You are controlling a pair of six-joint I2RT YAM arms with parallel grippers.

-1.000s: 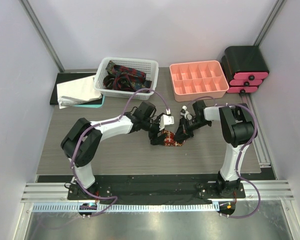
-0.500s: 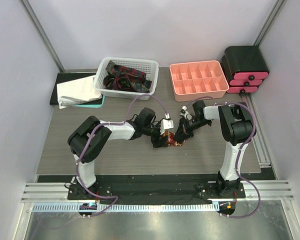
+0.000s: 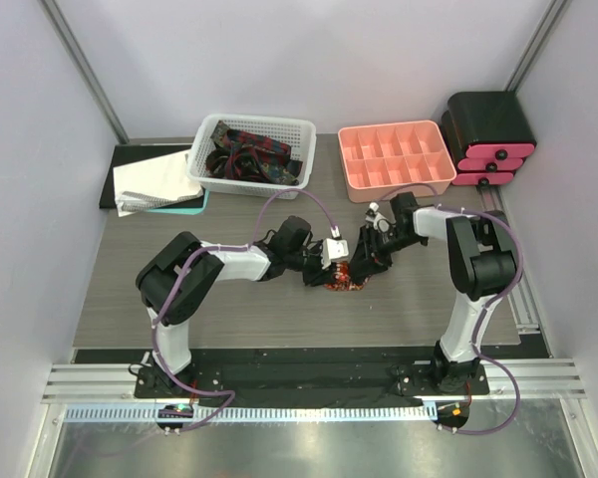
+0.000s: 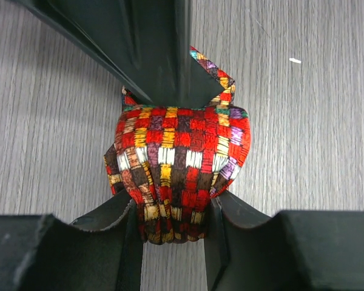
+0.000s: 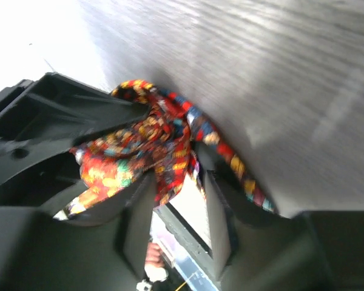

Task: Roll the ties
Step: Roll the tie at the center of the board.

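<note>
The left end effector (image 4: 173, 225) is clenched on the rolled red-checked tie (image 4: 179, 160) so the coil cannot spring open. Just beyond, the right end effector (image 5: 177, 203) is opening at its far side, probably releasing the loose tail (image 4: 213, 73).

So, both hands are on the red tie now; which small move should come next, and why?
Probably the right hand should wind the loose tail onto the roll, with the left hand clamped. The red tie sits as a tight bundle between the left fingers, but a short tail sticks out on its far side, so the roll is not closed.
</note>
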